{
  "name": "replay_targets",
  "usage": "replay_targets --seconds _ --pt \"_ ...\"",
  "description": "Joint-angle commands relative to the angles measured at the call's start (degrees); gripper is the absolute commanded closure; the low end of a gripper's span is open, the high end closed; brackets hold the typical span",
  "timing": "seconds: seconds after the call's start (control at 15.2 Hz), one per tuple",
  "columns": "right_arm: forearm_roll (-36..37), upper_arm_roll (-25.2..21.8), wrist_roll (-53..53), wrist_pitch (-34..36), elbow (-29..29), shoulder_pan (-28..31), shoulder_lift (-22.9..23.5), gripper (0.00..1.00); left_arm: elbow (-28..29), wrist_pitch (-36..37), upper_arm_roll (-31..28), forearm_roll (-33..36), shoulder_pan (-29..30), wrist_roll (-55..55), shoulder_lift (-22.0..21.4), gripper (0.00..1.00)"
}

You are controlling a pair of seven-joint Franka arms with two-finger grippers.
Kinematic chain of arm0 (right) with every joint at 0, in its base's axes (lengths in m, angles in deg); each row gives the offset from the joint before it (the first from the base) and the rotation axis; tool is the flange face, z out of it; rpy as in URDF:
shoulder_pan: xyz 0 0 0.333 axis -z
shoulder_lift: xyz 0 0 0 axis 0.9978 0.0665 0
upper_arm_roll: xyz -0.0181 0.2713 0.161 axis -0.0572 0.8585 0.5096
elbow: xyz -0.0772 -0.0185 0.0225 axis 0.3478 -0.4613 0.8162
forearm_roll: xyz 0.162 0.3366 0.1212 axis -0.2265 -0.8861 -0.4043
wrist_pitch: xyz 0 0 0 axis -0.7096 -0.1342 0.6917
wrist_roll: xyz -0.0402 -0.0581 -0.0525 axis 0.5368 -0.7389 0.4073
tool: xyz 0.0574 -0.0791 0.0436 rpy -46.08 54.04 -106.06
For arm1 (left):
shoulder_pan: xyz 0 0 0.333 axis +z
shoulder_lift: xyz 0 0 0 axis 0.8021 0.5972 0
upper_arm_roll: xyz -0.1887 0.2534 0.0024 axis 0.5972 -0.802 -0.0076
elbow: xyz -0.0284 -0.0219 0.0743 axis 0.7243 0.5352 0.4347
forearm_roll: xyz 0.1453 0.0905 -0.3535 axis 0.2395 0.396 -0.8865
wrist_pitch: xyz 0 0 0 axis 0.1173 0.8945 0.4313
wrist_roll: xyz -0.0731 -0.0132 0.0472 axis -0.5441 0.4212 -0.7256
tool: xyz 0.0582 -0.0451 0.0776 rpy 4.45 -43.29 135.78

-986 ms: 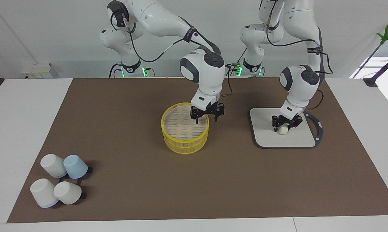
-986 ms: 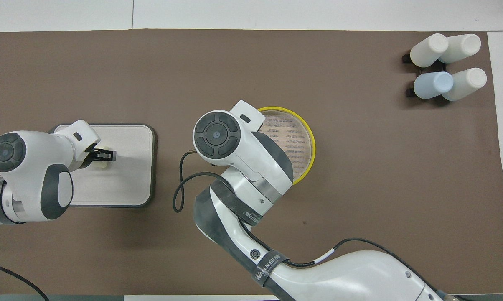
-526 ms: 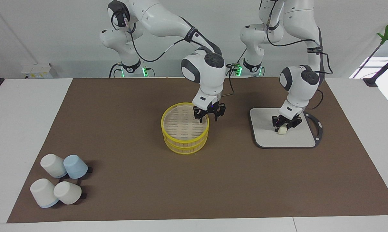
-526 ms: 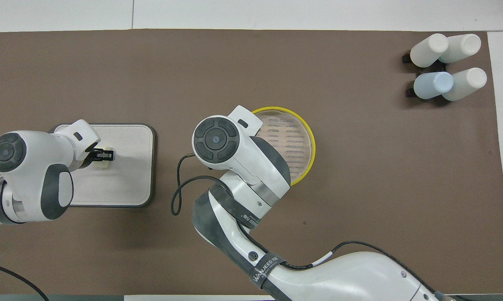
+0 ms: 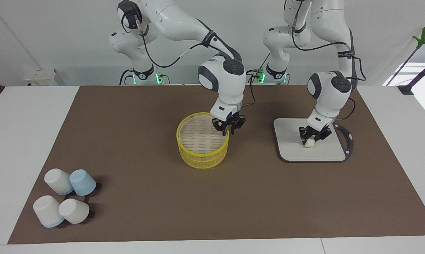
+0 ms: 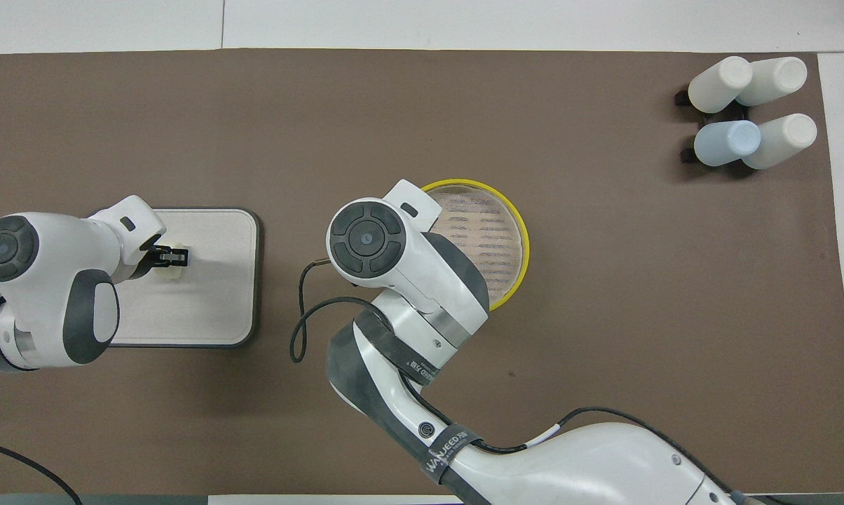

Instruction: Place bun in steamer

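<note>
The bun, small and cream-white, lies on a white tray, and my left gripper is shut on it at tray level. From overhead the bun peeks out under that gripper. The round yellow-rimmed steamer stands mid-mat with a pale slotted lid resting on top. My right gripper sits at the lid's rim, on the side toward the tray, its fingers drawn in around the rim. In the overhead view the right arm hides that gripper and part of the steamer.
The dark-edged tray lies toward the left arm's end of the brown mat. Several white and blue cups lie on small stands at the right arm's end, farther from the robots than the steamer.
The right gripper's fingers have drawn in from wide open onto the lid's rim. The left gripper tightened on the bun, which stays on the tray.
</note>
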Motion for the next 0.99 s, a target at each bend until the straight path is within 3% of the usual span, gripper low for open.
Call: replay_targets --seconds 0.0,0.13,0.39,0.92 --pt "-1.09 0.32 0.77 -3.8 4.35 0.72 -2.36 1.0 -1.6 4.26 -0.36 -0.72 -0.53 -0.2 -1.44 0.56" --pt "-2.31 0.23 0.51 -6.53 6.29 0.73 -2.71 1.0 -3.27 7.16 -0.36 -0.72 -0.62 -0.02 -2.4 0.56" --pt "-2.23 0.14 0.24 -5.49 5.86 0.9 -2.8 1.0 -7.05 13.66 0.08 -0.72 -1.49 2.44 -4.16 0.56" --pt "-1.35 -0.04 0.15 5.94 -0.74 0.99 -3.68 1.0 -12.68 23.78 0.43 -0.72 -4.66 6.13 -7.5 0.56"
